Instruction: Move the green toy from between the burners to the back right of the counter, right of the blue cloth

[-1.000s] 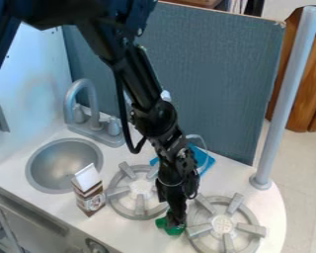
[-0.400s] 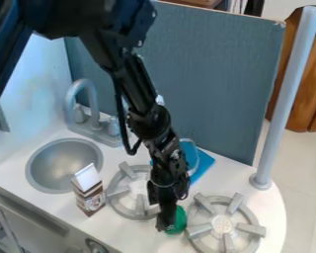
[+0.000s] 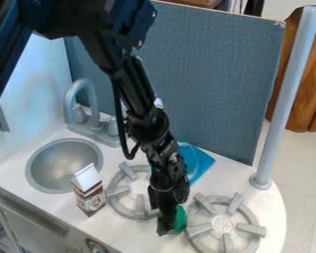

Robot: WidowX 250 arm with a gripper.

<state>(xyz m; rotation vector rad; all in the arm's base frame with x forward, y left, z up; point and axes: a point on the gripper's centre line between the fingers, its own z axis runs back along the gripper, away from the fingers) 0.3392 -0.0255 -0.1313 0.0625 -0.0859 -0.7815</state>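
The jointed black robot arm (image 3: 113, 49) is formed of bulky upper segments and slimmer lower ones, dotted with small round screws (image 3: 139, 43). A thick black cable (image 3: 123, 136) is looped alongside. The angular gripper (image 3: 166, 230) is finished in black, and a small whitish piece (image 3: 159, 103) is seen midway.

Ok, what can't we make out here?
All camera view:
- Green object: left part hidden behind the gripper; can't tell its full shape, or whether it's gripped or just touched.
- Burner nearer the sink: right side behind the arm.
- Blue item: left part behind the arm.
- Front knob: cut off by bottom edge.
- Carton: small print too small.
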